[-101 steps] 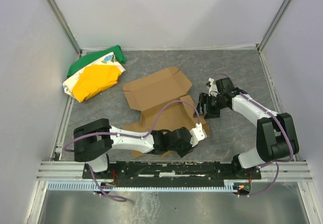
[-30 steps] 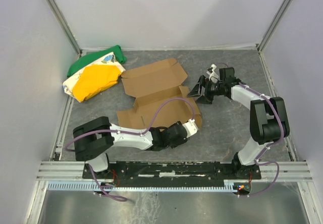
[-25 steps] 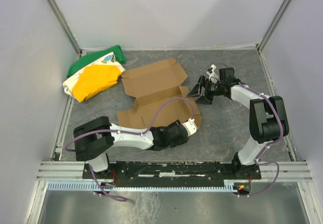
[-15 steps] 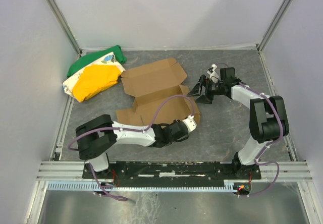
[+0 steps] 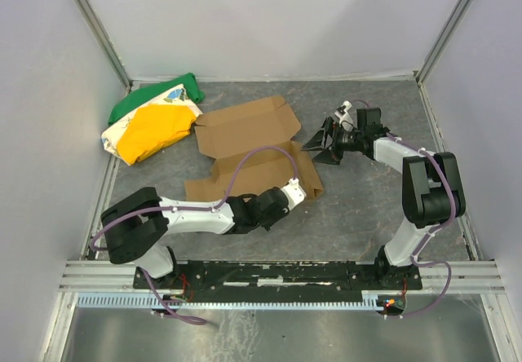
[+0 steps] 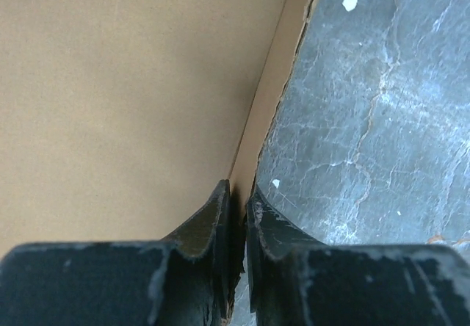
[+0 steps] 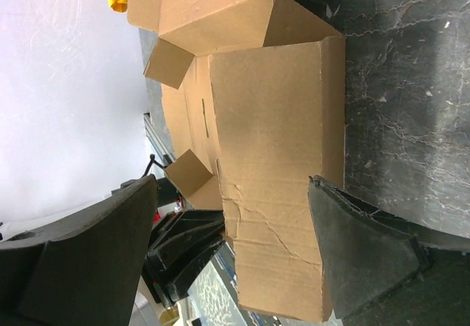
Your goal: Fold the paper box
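Note:
The paper box [image 5: 249, 146] is a brown cardboard sheet lying partly folded in the middle of the table, with its flaps raised. My left gripper [image 5: 300, 191] is at the box's near right corner. In the left wrist view it [image 6: 239, 203] is shut on the thin cardboard edge [image 6: 253, 139]. My right gripper [image 5: 320, 148] is open, just right of the box, with nothing in it. In the right wrist view its wide-open fingers [image 7: 352, 252] frame the box's right panel [image 7: 272, 135], and the left gripper [image 7: 183, 256] shows left of the panel's lower part.
A green, yellow and white cloth bundle [image 5: 151, 121] lies at the far left by the wall. Grey walls enclose the dark stone-patterned table [image 5: 367, 207]. A metal rail [image 5: 277, 272] runs along the near edge.
My left arm has moved to the left and closed on the cardboard edge, and the box has slid a little leftward. The right gripper has stayed open beside the box.

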Available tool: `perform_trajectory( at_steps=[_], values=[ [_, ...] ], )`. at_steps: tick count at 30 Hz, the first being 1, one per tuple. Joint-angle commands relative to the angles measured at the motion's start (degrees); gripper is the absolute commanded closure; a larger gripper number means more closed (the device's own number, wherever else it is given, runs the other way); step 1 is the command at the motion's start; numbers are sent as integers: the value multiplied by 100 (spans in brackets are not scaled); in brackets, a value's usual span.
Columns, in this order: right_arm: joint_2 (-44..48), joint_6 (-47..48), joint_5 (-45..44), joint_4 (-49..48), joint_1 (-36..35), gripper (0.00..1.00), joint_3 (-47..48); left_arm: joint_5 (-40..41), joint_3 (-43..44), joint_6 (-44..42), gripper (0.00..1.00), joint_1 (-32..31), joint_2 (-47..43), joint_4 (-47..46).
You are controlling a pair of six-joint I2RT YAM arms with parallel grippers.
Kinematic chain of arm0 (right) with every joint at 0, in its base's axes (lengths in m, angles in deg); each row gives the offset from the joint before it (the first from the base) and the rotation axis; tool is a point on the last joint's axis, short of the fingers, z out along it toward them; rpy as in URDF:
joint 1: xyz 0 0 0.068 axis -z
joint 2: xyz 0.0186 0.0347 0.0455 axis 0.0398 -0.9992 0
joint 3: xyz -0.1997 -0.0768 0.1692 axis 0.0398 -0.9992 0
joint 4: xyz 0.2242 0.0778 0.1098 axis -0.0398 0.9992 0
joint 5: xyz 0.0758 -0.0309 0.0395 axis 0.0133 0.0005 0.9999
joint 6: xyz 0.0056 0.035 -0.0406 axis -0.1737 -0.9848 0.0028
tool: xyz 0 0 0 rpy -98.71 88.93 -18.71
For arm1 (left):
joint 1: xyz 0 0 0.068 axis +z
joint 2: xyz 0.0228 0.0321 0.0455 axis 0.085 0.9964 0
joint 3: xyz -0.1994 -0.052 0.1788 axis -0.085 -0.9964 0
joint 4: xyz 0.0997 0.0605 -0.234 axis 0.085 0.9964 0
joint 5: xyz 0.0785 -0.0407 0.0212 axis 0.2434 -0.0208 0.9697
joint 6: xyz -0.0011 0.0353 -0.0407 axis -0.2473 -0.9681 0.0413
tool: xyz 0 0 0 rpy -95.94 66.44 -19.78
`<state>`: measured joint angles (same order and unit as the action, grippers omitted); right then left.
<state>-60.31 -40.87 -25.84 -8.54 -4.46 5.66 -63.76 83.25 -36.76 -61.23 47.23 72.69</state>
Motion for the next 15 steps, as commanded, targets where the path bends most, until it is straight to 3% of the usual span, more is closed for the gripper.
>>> perform_trajectory(
  at_steps=[1,10,15],
  values=[
    [29,53,189,-183,-17,6,20,-817,-222,717,82,297,3,-163],
    [101,583,-160,527,-81,3,60,-1293,-61,738,84,512,194,-201],
    [-15,568,-58,455,-134,15,60,-1348,-125,762,86,540,200,-257]
  ],
)
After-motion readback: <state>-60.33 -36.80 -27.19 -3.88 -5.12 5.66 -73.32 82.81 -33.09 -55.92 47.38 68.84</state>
